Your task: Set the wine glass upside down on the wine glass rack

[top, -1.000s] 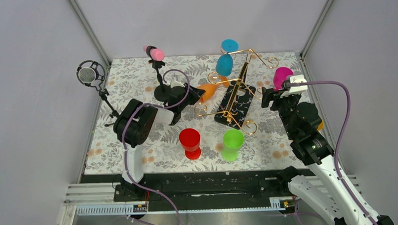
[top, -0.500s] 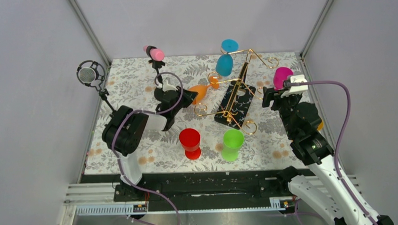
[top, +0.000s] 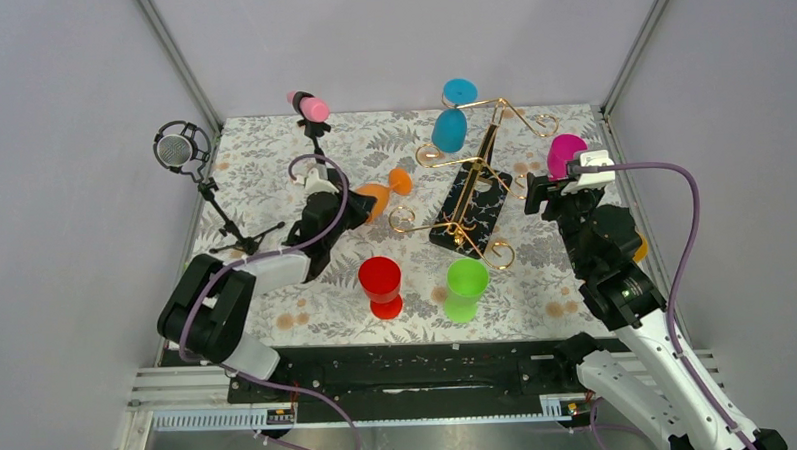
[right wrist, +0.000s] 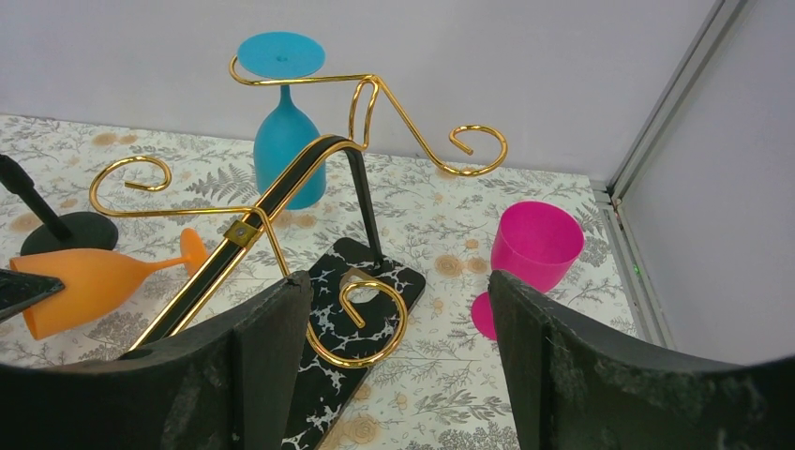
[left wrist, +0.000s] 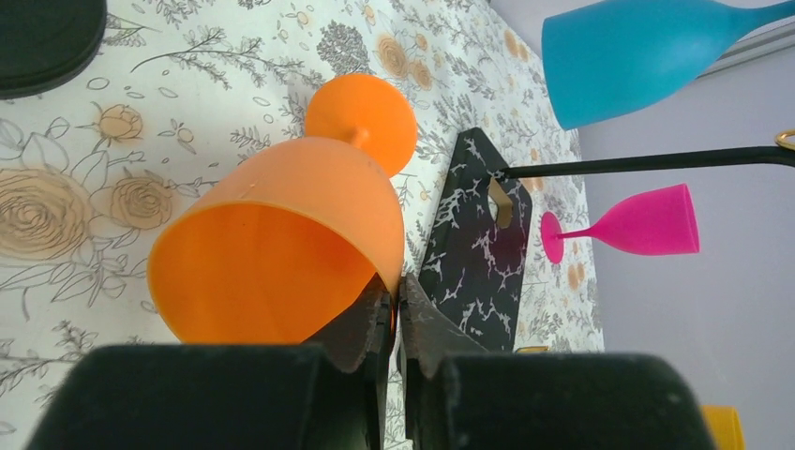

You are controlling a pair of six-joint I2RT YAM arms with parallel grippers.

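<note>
Orange wine glass looks like matt frosted plastic, same as the blue glass at 12 o'clock. The rack is shiny gold wire on a glossy black marbled base. Tabletop has a floral printed covering.

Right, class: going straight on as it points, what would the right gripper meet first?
Probably the wine glass rack, its nearest curled arm, centred before the right gripper; depth is unclear.

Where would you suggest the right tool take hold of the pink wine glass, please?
Probably across the bowl of the pink wine glass, level from the near side, where the right tool faces it: it stands upright, and that leaves stem and foot free for the wine glass rack.
</note>
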